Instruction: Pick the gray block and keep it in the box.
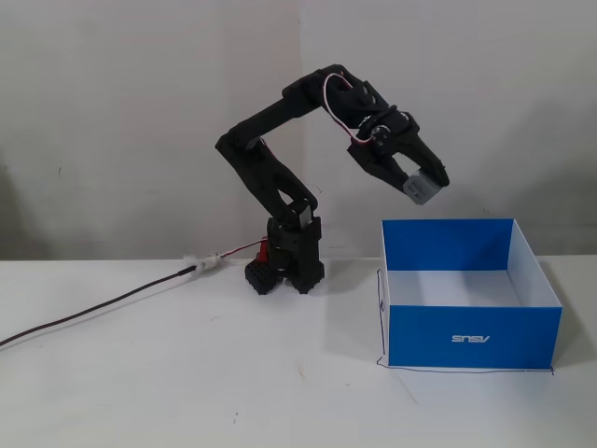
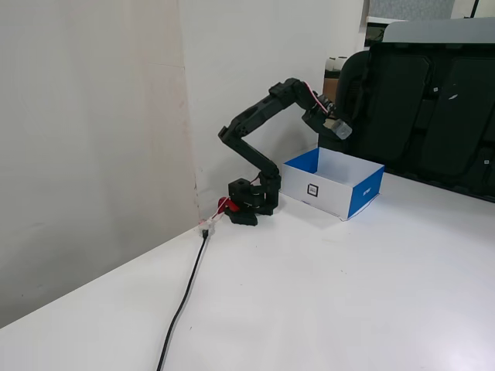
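The gray block (image 1: 424, 188) is a small gray cube held between my gripper's (image 1: 426, 185) fingers, high above the box. It also shows in a fixed view (image 2: 340, 129), at my gripper (image 2: 339, 128). The box (image 1: 474, 336) is large, with blue front and back walls, white side walls, a white floor and a white logo on its front. It stands on the table to the right of the arm's base. In a fixed view the box (image 2: 363, 195) lies below and slightly right of the held block. The gripper hangs over the box's left rear part.
The arm's black base (image 1: 284, 266) stands at the back of the white table, against the wall. A dark cable (image 1: 103, 305) runs from the base to the left across the table. Dark chairs (image 2: 433, 108) stand behind the box in a fixed view.
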